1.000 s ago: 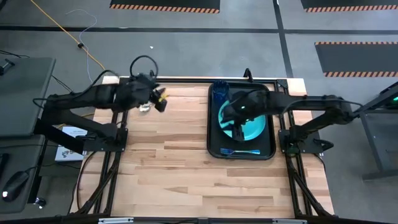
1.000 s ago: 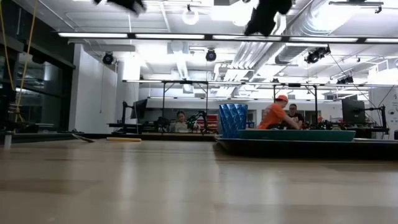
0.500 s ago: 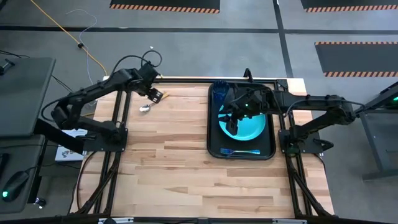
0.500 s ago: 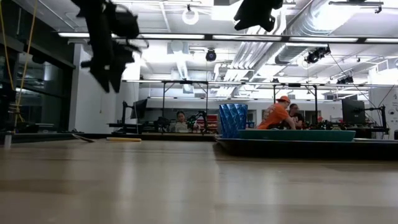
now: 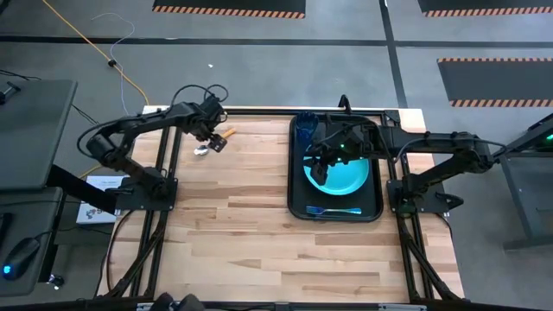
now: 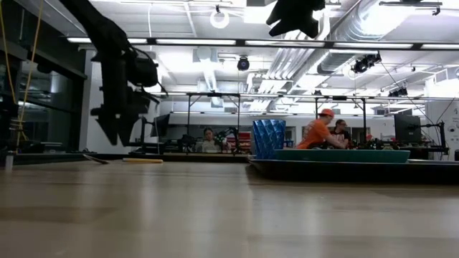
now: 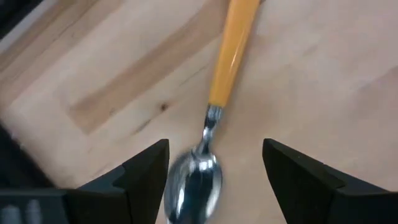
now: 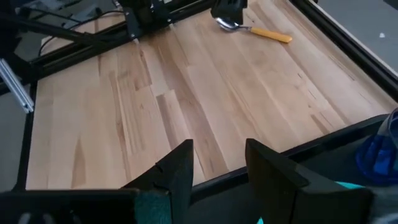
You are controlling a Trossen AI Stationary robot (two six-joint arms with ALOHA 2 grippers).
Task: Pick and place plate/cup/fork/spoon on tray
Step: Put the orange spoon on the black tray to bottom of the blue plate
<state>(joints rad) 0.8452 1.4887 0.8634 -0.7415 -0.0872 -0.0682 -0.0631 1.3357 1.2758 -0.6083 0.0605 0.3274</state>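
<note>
Left wrist view: open pincer [image 7: 214,171] over spoon [image 7: 217,124]

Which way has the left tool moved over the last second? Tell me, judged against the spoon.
Yes. In the high view the left tool has come down toward the spoon; it now hangs open over the bowl end.

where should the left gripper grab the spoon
Probably at the neck, where the silver bowl meets the yellow-orange handle, coming straight down. The spoon lies flat on the bare table, and the left gripper is open with one finger on each side of the bowl end, so closing across the narrow width suits it.
</note>
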